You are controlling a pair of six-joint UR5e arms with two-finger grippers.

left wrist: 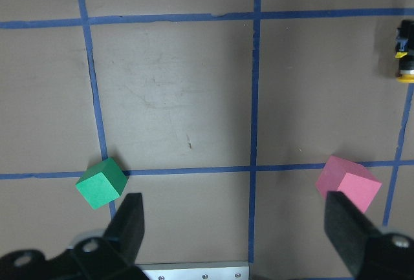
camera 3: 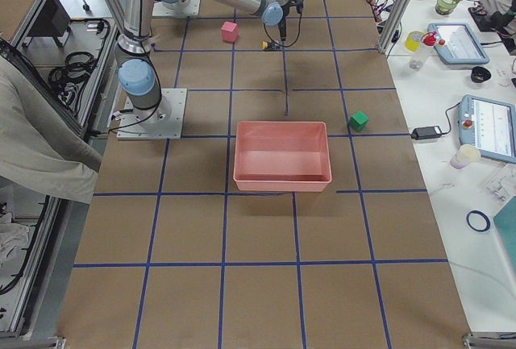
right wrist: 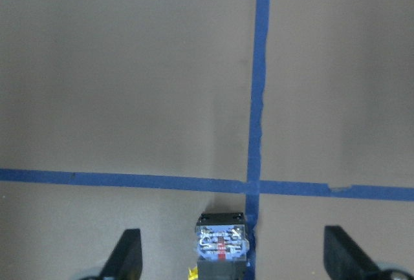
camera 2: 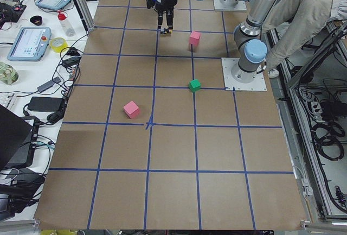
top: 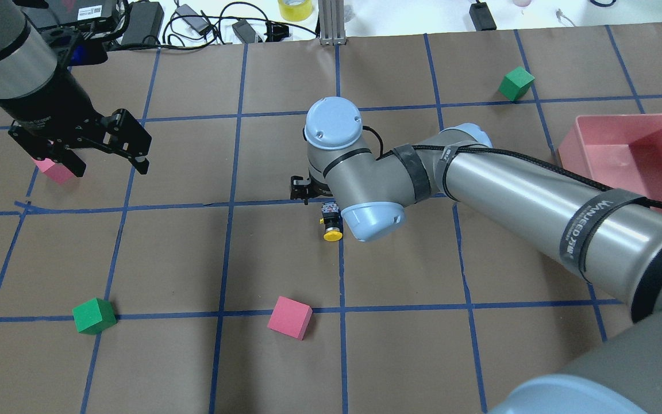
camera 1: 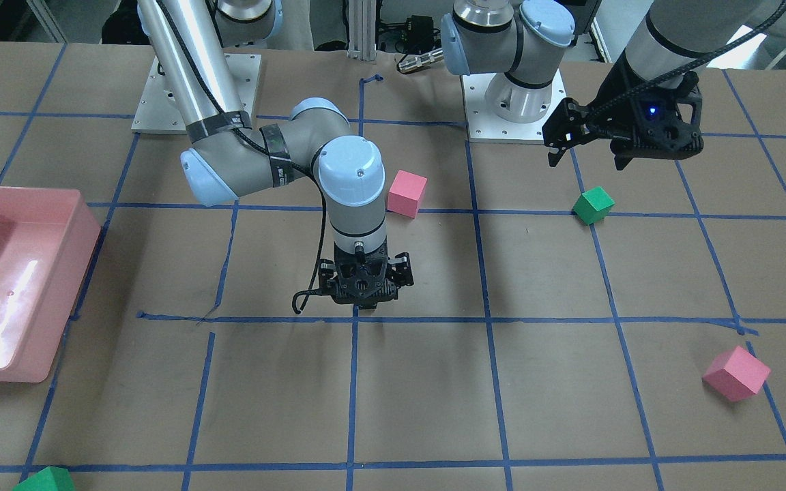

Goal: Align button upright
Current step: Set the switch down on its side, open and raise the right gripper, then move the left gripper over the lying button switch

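Observation:
The button (top: 331, 221) lies on its side on the brown paper near a blue tape crossing, with its yellow cap (top: 333, 234) pointing toward the robot. My right gripper (camera 1: 364, 305) points straight down over it. In the right wrist view the gripper (right wrist: 236, 257) is open, its fingers (right wrist: 126, 257) stand well apart, and the button's base block (right wrist: 221, 244) sits between them without touching. My left gripper (top: 110, 164) hangs open and empty above the table, far from the button. The button also shows at the left wrist view's right edge (left wrist: 404, 57).
A pink cube (top: 289, 317) and a green cube (top: 94, 315) lie nearer the robot. Another pink cube (top: 55, 171) sits well out in front of my left gripper. A green cube (top: 516, 83) lies at the far right. A pink bin (top: 624, 119) stands on the right.

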